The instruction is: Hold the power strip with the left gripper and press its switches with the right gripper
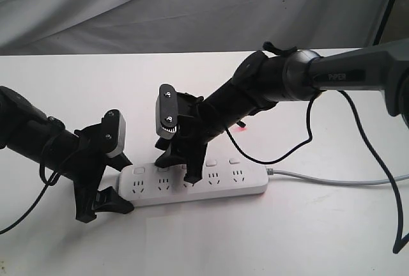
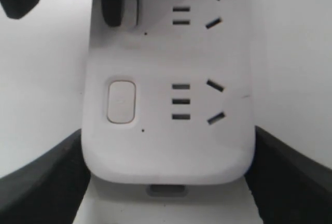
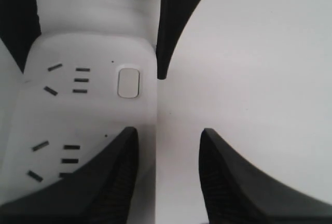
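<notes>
The white power strip [image 1: 220, 186] lies on the table, and its grey cord [image 1: 332, 179] runs off to the right. My left gripper [image 1: 124, 185] is shut on the strip's left end. In the left wrist view the left gripper [image 2: 167, 182] has black fingers [image 2: 290, 182] pressed to both long sides of the power strip [image 2: 166, 146]. The first switch [image 2: 121, 101] is uncovered. My right gripper [image 1: 176, 168] stands open above the strip. One of its fingers [image 2: 111, 1] rests over the second switch and the other is off the strip. The right gripper [image 3: 168, 146] holds nothing. The first switch [image 3: 128, 83] is also in the right wrist view.
Two more switches [image 1: 222, 161] show to the right of the right gripper. A thin black cable [image 1: 300, 142] loops from the right arm over the table behind the strip. A small red light spot [image 1: 239, 132] lies on the table. Grey cloth [image 1: 192, 7] hangs behind.
</notes>
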Robot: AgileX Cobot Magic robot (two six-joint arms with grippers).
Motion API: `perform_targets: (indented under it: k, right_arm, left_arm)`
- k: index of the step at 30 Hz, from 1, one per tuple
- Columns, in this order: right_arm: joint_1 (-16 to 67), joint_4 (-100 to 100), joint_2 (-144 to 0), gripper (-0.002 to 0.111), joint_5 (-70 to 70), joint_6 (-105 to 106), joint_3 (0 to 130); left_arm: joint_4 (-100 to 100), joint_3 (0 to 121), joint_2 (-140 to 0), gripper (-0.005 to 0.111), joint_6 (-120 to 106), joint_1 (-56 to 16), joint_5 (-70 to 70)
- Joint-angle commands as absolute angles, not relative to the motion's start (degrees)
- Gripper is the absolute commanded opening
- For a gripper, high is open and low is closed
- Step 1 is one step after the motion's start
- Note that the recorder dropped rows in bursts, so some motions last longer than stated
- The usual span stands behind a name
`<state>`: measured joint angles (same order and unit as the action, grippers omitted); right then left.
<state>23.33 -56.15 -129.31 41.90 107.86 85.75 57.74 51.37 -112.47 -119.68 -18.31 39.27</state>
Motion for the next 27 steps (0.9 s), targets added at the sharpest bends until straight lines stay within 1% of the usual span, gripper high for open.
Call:
perform_targets:
  k: [1, 5, 14, 21, 27]
  right_arm:
    - [23.41, -51.90, -131.48, 0.037, 41.30, 108.26, 84.00]
    - [23.41, -54.18, -130.20, 0.037, 41.62, 108.26, 84.00]
    - [23.07, -56.32, -122.11, 0.037, 42.79, 107.27, 84.00]
    - [19.15, -53.03, -120.14, 0.037, 47.26, 103.33, 83.38]
    - [18.50, -53.69, -120.37, 0.037, 42.87, 106.05, 79.00]
  left_arm:
    - [58.08, 51.68, -112.54, 0.057, -119.90, -18.65, 39.25]
    - [58.08, 51.68, -112.54, 0.057, -119.90, -18.65, 39.25]
    - [58.08, 51.68, -112.54, 0.057, -119.90, -18.65, 39.25]
    - [58.08, 51.68, -112.54, 0.057, -119.90, -18.65, 39.25]
    - [58.08, 51.68, -112.54, 0.057, -119.90, -18.65, 39.25]
